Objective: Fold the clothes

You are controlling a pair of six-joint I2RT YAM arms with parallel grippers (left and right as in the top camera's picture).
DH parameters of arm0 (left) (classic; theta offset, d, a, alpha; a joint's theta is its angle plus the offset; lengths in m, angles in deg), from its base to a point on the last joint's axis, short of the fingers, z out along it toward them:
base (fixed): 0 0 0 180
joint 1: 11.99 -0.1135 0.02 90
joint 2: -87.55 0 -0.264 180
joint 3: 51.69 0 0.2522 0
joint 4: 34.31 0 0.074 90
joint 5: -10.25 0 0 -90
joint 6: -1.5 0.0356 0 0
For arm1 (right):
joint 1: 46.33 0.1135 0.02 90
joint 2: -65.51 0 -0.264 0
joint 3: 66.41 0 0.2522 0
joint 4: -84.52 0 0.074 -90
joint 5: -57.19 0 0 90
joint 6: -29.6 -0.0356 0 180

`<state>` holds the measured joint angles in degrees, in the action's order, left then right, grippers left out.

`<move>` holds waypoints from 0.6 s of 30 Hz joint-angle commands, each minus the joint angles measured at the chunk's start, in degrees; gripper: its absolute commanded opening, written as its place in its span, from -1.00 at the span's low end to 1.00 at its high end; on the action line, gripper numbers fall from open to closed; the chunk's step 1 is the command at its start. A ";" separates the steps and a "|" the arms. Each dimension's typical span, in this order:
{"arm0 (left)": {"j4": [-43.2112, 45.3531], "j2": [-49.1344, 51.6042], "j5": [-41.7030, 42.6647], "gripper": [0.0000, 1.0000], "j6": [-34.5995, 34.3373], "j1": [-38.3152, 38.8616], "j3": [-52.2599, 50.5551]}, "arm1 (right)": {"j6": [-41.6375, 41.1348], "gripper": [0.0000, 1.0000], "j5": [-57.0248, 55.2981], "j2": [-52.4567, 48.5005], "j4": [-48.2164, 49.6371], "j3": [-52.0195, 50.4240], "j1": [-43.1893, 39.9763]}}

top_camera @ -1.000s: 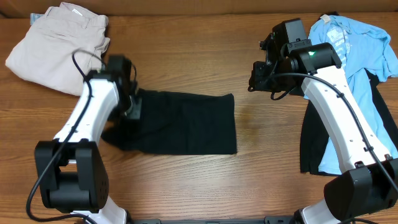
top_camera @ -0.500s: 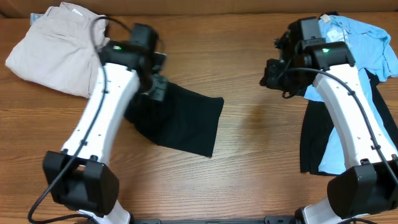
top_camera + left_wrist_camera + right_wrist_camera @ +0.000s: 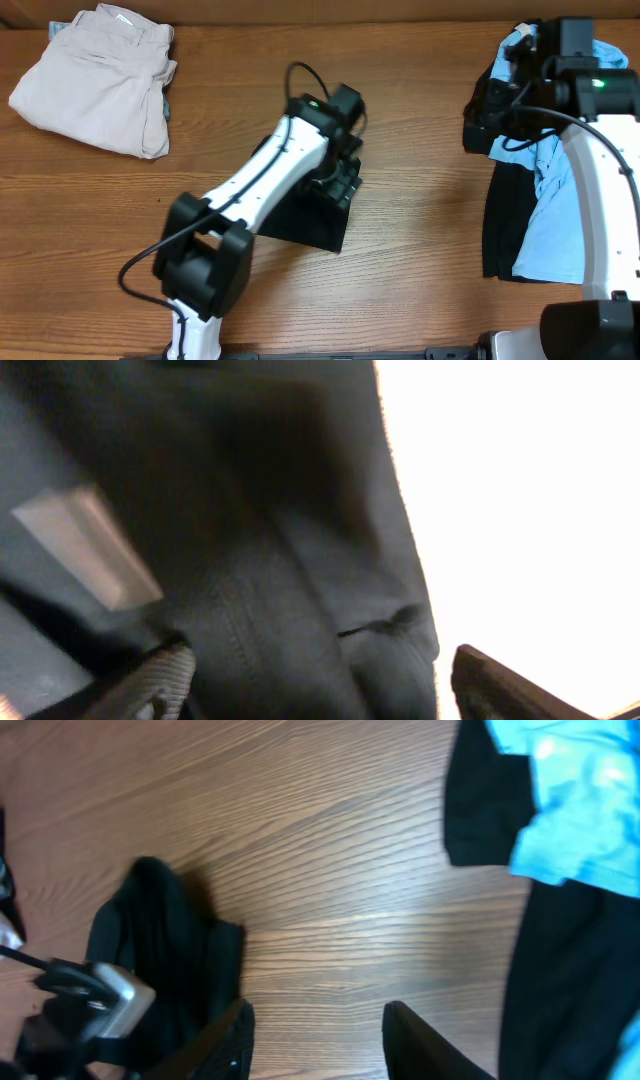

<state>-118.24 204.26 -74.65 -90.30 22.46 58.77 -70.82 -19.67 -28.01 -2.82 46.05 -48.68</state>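
The black T-shirt (image 3: 312,222) lies folded into a narrow dark bundle at mid-table. My left gripper (image 3: 345,178) hovers right over it, reaching in from the lower left. In the left wrist view the black cloth (image 3: 280,560) fills most of the frame. There my left gripper (image 3: 320,690) is open, its fingertips (image 3: 160,678) spread wide with cloth lying beneath them. My right gripper (image 3: 476,118) is open at the far right over bare wood (image 3: 330,920), holding nothing (image 3: 318,1045). A light blue tee (image 3: 560,215) and another black garment (image 3: 500,235) lie heaped beside it.
Folded beige trousers (image 3: 95,75) rest at the back left corner. The right wrist view shows the black shirt (image 3: 170,950) to the left and the blue tee (image 3: 570,790) at the upper right. The left arm (image 3: 255,190) stretches diagonally across the table's middle.
The left arm swept right, carrying the shirt's left side over onto the rest, then opened its jaws. The right arm drew back toward the heap and opened wider.
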 commanded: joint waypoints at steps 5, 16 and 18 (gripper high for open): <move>-1.33 -0.17 0.70 0.84 -0.55 1.38 4.83 | 1.51 0.00 0.46 1.25 -0.48 1.55 -1.90; 2.89 0.61 -2.40 1.00 4.66 1.70 4.35 | 3.06 0.29 0.42 1.25 -1.33 1.55 -1.90; 4.72 1.16 -2.82 1.00 4.66 2.12 3.23 | 3.06 0.32 0.42 1.25 -1.57 1.55 -1.90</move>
<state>-115.49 204.70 -76.16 -88.25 23.95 63.58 -68.39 -19.54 -27.72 -4.29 46.05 -50.63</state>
